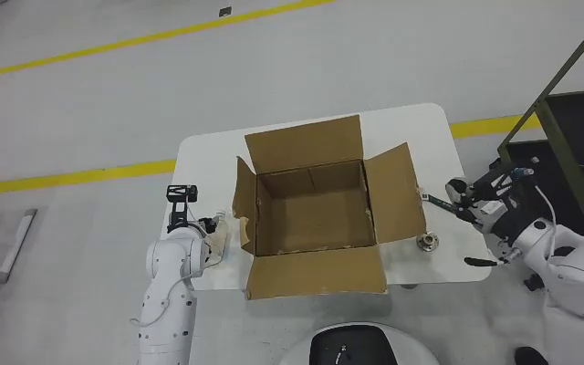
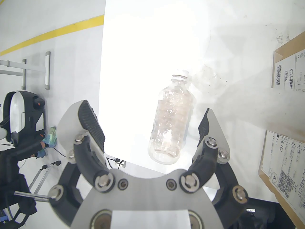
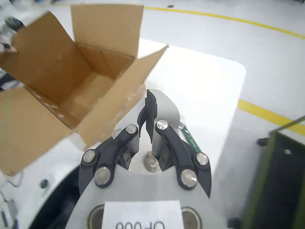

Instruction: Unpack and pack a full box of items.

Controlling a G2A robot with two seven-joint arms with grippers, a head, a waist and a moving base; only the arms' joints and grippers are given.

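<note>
Left wrist view: left end effector (image 2: 145, 107) open over bottle (image 2: 171, 120), 9 o'clock of empty box (image 1: 310, 219); right end effector (image 3: 149, 106) closed. Next: grip, repack.

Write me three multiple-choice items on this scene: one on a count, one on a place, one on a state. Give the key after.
1. How many items are in the box?
A. none
B. two
C. five

2. Where is the bottle?
A. in the box
B. on the table, beside the box
C. lifted in the left gripper

3. The left gripper is:
A. shut on the bottle
B. shut on the box
C. open

Key:
1 A: the top view shows the box's inside bare.
2 B: the bottle lies on its side on the white top, just ahead of the left gripper.
3 C: its fingers stand wide apart.
</note>
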